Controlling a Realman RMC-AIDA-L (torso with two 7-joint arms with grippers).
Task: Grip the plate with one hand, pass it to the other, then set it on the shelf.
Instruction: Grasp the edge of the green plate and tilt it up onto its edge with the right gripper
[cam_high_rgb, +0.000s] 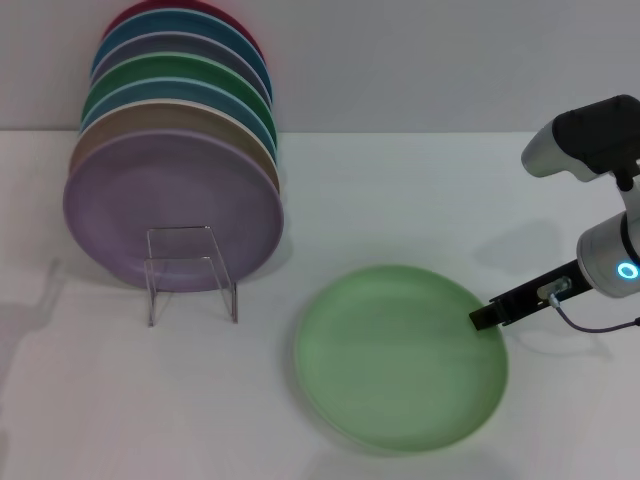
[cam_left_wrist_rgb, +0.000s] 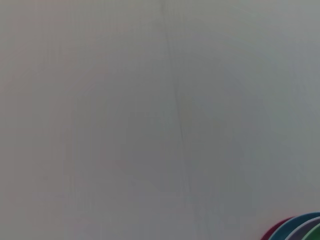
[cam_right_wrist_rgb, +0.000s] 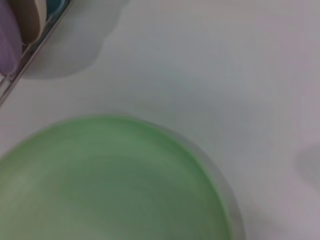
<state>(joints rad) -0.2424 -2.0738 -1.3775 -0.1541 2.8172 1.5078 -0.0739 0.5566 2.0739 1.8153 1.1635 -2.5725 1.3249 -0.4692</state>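
- Currently the pale mint-green plate (cam_high_rgb: 400, 358) lies flat on the white table (cam_high_rgb: 120, 400), in front of and to the right of the rack, well apart from it.
- Right gripper (cam_high_rgb: 482, 319): black slim fingers reach in from the right side at the plate's right rim, tip at or just over the edge. Whether the tip touches the rim cannot be told. Finger spread cannot be told; they read as one dark bar in the head view.
- Right arm carries a glowing blue ring light (cam_high_rgb: 627, 270) and a thin cable (cam_high_rgb: 590, 325) looping below it.
- Right wrist view: plate (cam_right_wrist_rgb: 110, 185) fills the lower part; own fingers not shown.
- Metal wire shelf (cam_high_rgb: 190, 268) stands on the table at left, holding a row of upright coloured plates; the lilac plate (cam_high_rgb: 172, 205) is frontmost.
- Left gripper: not seen in any view. Left wrist view shows a plain pale surface, with edges of the stacked plates (cam_left_wrist_rgb: 297, 227) in one corner.
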